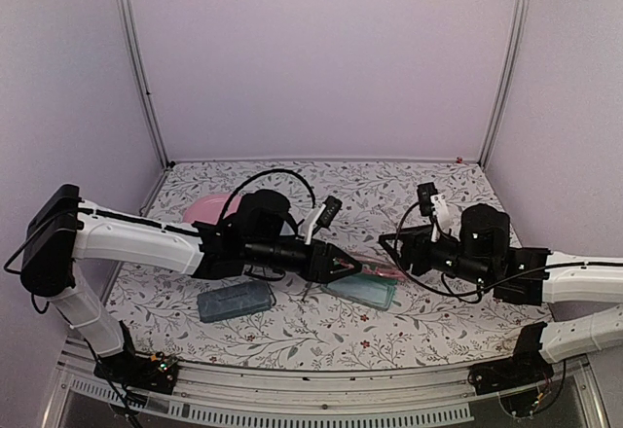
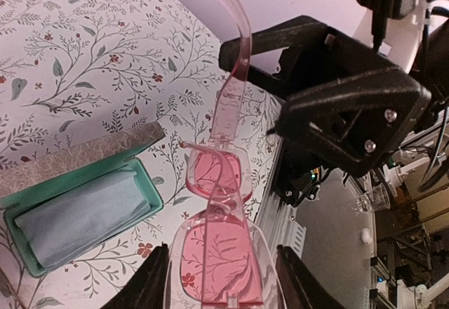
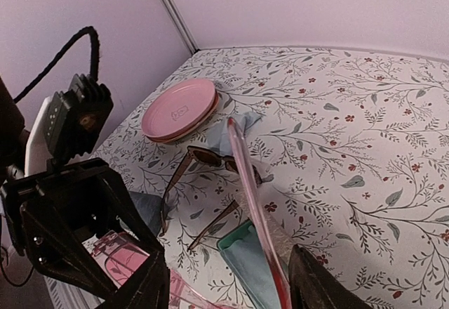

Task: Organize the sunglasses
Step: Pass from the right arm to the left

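Pink sunglasses [image 2: 217, 253] were pinched in the half-open left claw [image 2: 224, 288] while the right claw [image 3: 231, 288] stood open around one arm [image 3: 249, 182], so they might tip and fall.

It was a robot lab's test booth: plain lilac walls [image 1: 321, 58] framed by aluminium posts [image 1: 139, 68], a flower-printed tablecloth [image 1: 389, 187], and a left arm [image 1: 136, 243] and right arm [image 1: 584, 287] mounted along a metal rail [image 1: 321, 394].

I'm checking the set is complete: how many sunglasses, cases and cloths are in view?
Sunglasses: 2 (pink pair, dark pair)
Cases: 2 (open teal case, closed blue-grey case)
Cloths: 2 (cased cloth, loose cloth)
Total: 6
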`<action>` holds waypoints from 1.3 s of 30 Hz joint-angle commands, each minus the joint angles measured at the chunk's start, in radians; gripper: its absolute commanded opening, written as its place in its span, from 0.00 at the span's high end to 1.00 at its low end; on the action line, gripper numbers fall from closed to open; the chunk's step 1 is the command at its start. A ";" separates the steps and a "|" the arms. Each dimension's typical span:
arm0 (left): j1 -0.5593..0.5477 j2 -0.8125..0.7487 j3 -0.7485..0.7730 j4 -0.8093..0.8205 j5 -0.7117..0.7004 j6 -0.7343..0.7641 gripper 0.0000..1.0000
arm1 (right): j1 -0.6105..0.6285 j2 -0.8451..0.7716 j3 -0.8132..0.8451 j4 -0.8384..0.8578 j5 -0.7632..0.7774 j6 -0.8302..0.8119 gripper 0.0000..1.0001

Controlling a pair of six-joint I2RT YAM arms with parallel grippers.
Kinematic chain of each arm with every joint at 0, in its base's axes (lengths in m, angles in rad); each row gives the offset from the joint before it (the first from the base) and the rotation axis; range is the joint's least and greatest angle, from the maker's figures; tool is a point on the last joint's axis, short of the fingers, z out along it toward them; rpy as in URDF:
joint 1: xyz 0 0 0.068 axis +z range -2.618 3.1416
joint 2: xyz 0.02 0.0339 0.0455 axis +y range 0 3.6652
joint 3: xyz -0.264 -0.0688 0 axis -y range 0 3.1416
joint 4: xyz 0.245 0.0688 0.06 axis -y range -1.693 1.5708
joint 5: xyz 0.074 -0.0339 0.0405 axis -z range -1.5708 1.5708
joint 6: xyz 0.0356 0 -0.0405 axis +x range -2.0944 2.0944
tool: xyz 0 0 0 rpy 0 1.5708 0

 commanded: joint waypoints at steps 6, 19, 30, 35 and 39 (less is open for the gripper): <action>0.017 -0.022 0.010 -0.004 -0.022 0.051 0.90 | 0.011 0.020 -0.034 0.098 -0.272 -0.072 0.31; 0.034 -0.023 -0.021 0.044 0.009 0.053 0.91 | 0.011 0.102 -0.033 0.103 -0.407 -0.100 0.25; 0.060 -0.033 -0.059 0.060 0.077 0.001 0.95 | 0.012 0.022 0.027 -0.052 -0.312 -0.150 0.21; 0.077 -0.051 -0.100 0.089 0.139 -0.069 0.99 | 0.012 0.020 0.088 -0.210 -0.294 -0.224 0.18; 0.092 -0.069 -0.125 0.085 0.162 -0.089 1.00 | 0.012 0.034 0.104 -0.268 -0.304 -0.246 0.15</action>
